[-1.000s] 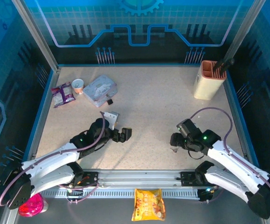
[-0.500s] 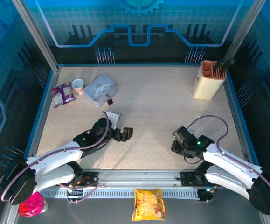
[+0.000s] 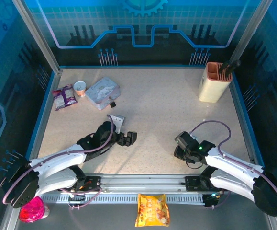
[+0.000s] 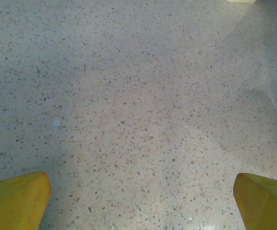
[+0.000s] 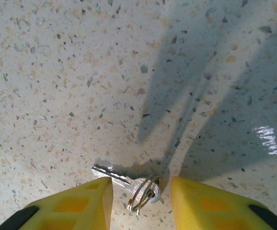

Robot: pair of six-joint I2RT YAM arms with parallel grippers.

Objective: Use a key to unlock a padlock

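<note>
Tabletop (image 5: 81,72); key (image 5: 126,181) flat, blade leftward

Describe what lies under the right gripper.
Between the open jaws of the right gripper, a ringed silver key lies on the table. The jaws hide the table directly beneath.

— Can you read the padlock (image 3: 112,103) from above?
— No. It's a dark speck beside the tin (image 3: 102,92), and I can't tell how its shackle stands.
— And the key (image 5: 121,178)?
— Its cuts are too fine for me to read. The right gripper's fingers (image 5: 81,203) run off the bottom edge. The left gripper's fingertips (image 4: 14,199) are clipped at the corners, and a pale sliver (image 4: 242,1) at the top edge is possibly the holder's foot.
</note>
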